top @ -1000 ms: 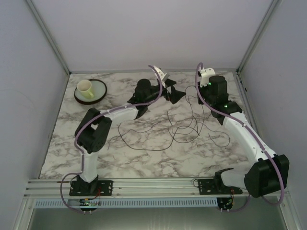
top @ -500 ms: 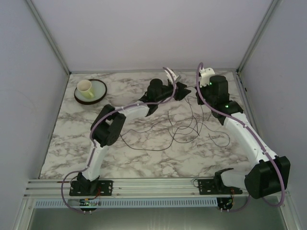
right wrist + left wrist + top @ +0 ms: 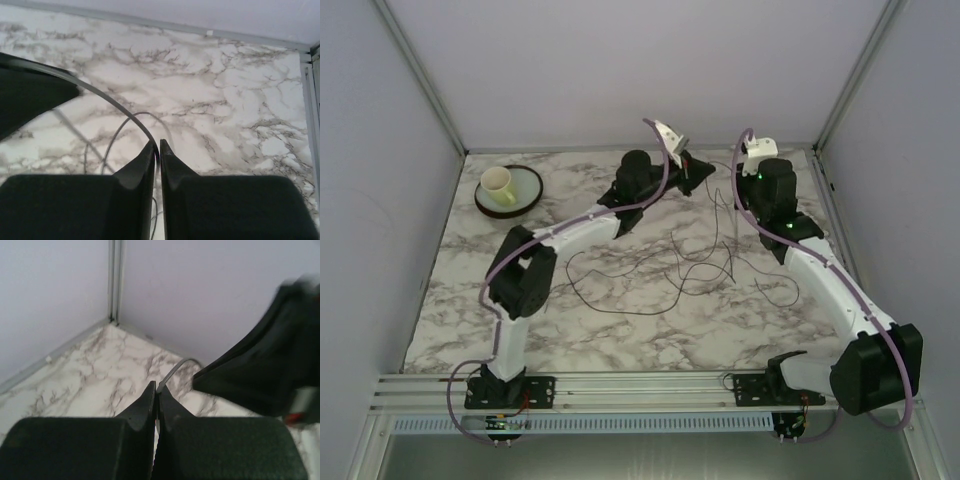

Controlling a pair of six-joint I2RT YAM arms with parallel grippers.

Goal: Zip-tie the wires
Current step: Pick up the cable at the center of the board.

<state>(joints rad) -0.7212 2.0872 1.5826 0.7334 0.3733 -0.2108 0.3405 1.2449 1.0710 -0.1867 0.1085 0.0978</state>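
Observation:
The wires (image 3: 660, 270) lie in loose dark loops on the marble table (image 3: 470, 300), and some strands rise toward the two grippers at the back. My left gripper (image 3: 694, 172) (image 3: 156, 387) is shut on a thin dark strip (image 3: 175, 371) that looks like a zip tie. The strip (image 3: 115, 102) arcs across to my right gripper (image 3: 732, 190) (image 3: 157, 144). There it lies against one finger, and the jaws stand a narrow slit apart. Blurred wire loops (image 3: 100, 150) show on the table beneath it. The two grippers nearly touch.
A pale yellow cup (image 3: 498, 183) stands on a dark-rimmed plate (image 3: 525, 198) at the back left. Grey walls and metal frame posts (image 3: 835, 110) close in the back and sides. A rail (image 3: 640, 385) runs along the near edge.
My left arm has swung right and back toward the right gripper, and its jaws have closed from wide open onto the strip. The right jaws have parted slightly.

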